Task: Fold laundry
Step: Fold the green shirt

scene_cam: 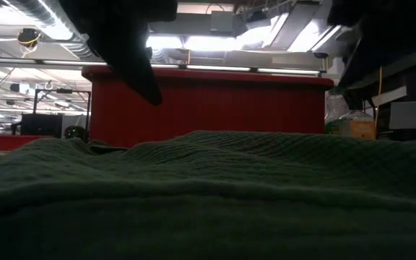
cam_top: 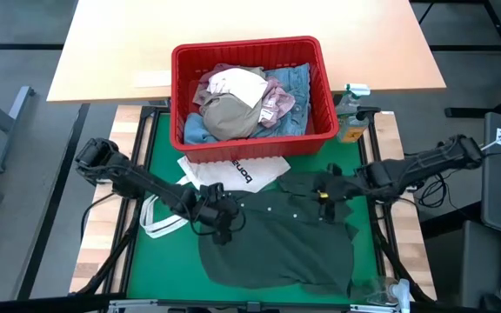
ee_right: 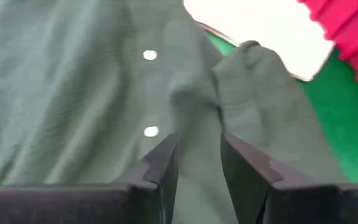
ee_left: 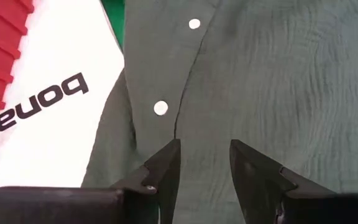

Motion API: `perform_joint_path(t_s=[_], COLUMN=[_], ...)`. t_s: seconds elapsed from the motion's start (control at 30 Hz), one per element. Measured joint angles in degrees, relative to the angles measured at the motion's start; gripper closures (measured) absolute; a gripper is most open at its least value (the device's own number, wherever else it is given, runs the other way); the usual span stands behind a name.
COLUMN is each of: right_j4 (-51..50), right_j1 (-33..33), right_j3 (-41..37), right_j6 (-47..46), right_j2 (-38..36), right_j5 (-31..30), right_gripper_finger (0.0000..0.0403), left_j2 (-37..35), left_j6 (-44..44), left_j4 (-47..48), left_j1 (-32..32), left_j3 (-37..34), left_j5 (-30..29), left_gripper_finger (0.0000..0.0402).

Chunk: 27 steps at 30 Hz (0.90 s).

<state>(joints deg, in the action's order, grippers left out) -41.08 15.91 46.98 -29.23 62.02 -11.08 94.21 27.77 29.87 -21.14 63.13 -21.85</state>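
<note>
1. A dark green top (cam_top: 277, 243) lies spread over the green mat (cam_top: 159, 148) at the front middle of the counter, its row of white buttons (ee_left: 161, 107) running across the cloth.
2. The left hand (cam_top: 220, 217) sits at the top's left edge, its two dark fingers (ee_left: 163, 165) parted with green cloth in the gap between them; whether they pinch it cannot be told.
3. The right hand (cam_top: 329, 193) moves above the top's upper right, clear of the cloth, near a raised fold. Its fingers (ee_right: 163, 162) are also parted over the fabric, and do not grip it.
4. A white tote bag (cam_top: 233, 172) with black lettering lies flat between the top and the red basket (cam_top: 250, 143), partly under the garment's edge.
5. The basket stands at the back of the mat, holding beige trousers (cam_top: 233, 117), a mottled pink top (cam_top: 278, 103) and light blue denim jeans (cam_top: 298, 83) heaped together.
</note>
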Motion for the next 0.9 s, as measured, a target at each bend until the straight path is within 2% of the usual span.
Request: perform_joint_path(t_s=[0.2, 0.47, 0.9], right_j4=[-4.98, -9.63, -10.37], right_j1=[-4.64, -6.24, -6.24], right_j3=[0.0, -0.02, -0.02], right_j6=[2.83, 4.91, 5.68], right_j2=[4.83, 13.07, 22.37], right_j5=[4.75, 4.14, 1.07], right_gripper_finger=[0.0281, 0.0281, 0.0281], left_j2=[0.0, 0.0, -0.02], left_j6=[0.0, 0.0, 0.01], left_j4=[-0.58, -0.92, -0.9], left_j1=[0.41, 0.41, 0.41], left_j3=[0.0, 0.0, 0.0], left_j5=[0.09, 0.09, 0.06], left_gripper_finger=[0.0271, 0.0271, 0.0271])
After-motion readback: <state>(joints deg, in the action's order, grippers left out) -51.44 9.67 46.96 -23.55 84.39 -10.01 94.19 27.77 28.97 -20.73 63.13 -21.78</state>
